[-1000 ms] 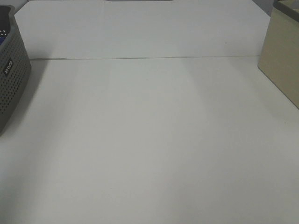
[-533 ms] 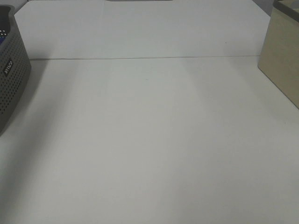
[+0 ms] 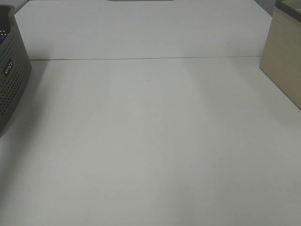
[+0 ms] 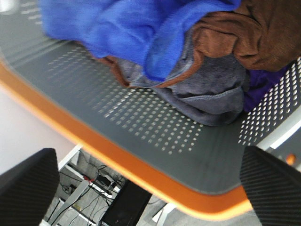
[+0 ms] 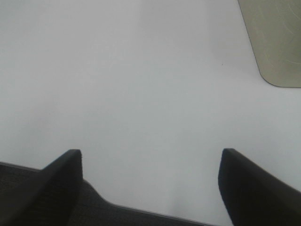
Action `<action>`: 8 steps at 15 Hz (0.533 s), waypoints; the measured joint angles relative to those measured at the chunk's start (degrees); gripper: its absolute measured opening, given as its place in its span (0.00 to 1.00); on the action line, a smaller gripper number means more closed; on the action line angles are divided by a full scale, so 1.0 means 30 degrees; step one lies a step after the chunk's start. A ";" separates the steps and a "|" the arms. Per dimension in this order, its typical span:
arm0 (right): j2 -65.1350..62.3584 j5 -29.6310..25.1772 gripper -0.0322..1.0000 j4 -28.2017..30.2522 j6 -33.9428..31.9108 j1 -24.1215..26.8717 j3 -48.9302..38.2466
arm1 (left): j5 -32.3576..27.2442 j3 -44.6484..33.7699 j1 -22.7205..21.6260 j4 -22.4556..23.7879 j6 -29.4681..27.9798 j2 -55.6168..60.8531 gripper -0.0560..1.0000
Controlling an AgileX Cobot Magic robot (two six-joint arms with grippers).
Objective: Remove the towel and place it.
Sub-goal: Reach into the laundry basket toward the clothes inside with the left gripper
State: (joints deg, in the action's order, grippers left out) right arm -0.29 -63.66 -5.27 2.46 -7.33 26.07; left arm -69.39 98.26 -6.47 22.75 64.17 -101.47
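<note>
At the far left edge of the surface one grey perforated basket is seen. The towel is found inside it, draped over part of the pile, so it is judged reachable without the rest being disturbed. Beside and under it one brown cloth and one grey cloth are crumpled together (a darker violet patch by the wall cannot be told apart as a separate piece), so three cloths are counted with certainty. The left hand is held close by the basket's orange edge, its jaws spread wide with nothing between them, presumably readied for a reach into the pile. The middle of the surface is bare, probably the place meant for the towel. The right hand is held above it, jaws likewise apart and empty. At the far right one beige box is stood
</note>
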 joint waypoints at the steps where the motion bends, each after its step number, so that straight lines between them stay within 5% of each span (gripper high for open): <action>1: 0.0000 0.0000 0.78 0.0000 0.0000 0.0000 0.0000 | 0.0000 0.0000 0.0000 0.0210 0.0382 -0.0840 0.99; 8: 0.0000 0.0000 0.78 0.0000 0.0000 0.0000 0.0000 | 0.2941 0.0000 0.0000 0.1910 0.1050 -0.5519 0.99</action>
State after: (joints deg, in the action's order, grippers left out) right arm -0.29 -63.66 -5.27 2.46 -7.33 26.07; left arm -60.56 98.26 -6.47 28.48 67.32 -118.03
